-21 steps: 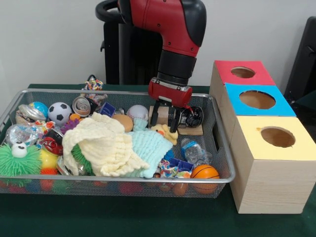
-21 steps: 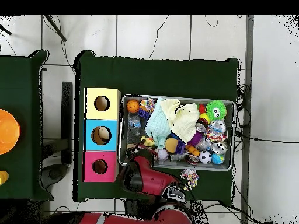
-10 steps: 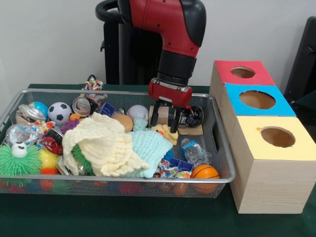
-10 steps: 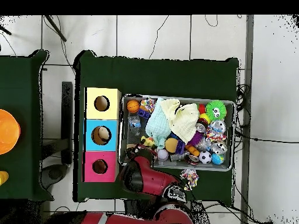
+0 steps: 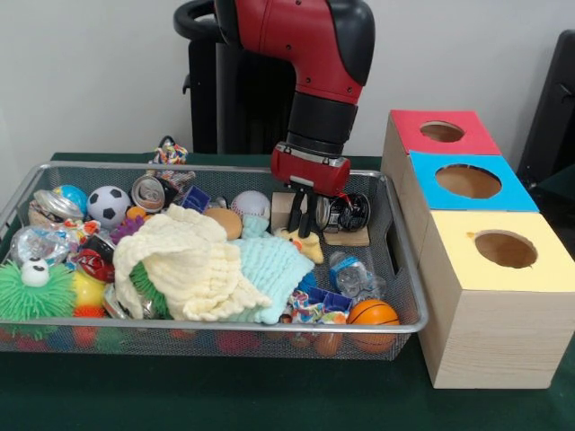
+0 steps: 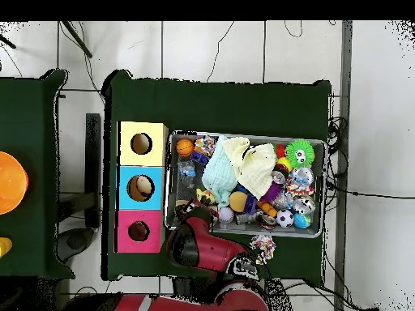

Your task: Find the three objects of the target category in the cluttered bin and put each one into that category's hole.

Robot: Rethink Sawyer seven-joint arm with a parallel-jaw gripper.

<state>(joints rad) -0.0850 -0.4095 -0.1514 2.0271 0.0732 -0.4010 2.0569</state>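
Note:
A wire mesh bin [image 5: 225, 325] holds a jumble of toys: a baseball [image 5: 250, 204], a soccer ball [image 5: 109, 205], a small basketball [image 5: 372, 314], a green spiky ball [image 5: 36, 292], crushed cans [image 5: 349, 212] and a clear plastic bottle [image 5: 352, 277]. My gripper [image 5: 305, 224] hangs low at the bin's back right, its fingers drawn together just above a yellow soft toy [image 5: 307, 244], beside a wooden block [image 5: 281, 208]. I see nothing clearly held. In the overhead view the arm [image 6: 198, 243] covers the gripper. Three boxes with round holes stand beside the bin: red [image 5: 409, 121], blue [image 5: 508, 193], yellow [image 5: 476, 265].
A cream cloth [image 5: 180, 260] and a mint cloth [image 5: 274, 269] lie heaped over the bin's middle and hide things beneath. A knotted rope toy [image 5: 167, 151] lies on the table behind the bin. The box row [image 6: 130, 186] stands tight against the bin's side [image 6: 168, 182].
The fingers have drawn together; before, they stood apart on either side of the wooden piece. The arm has barely shifted.

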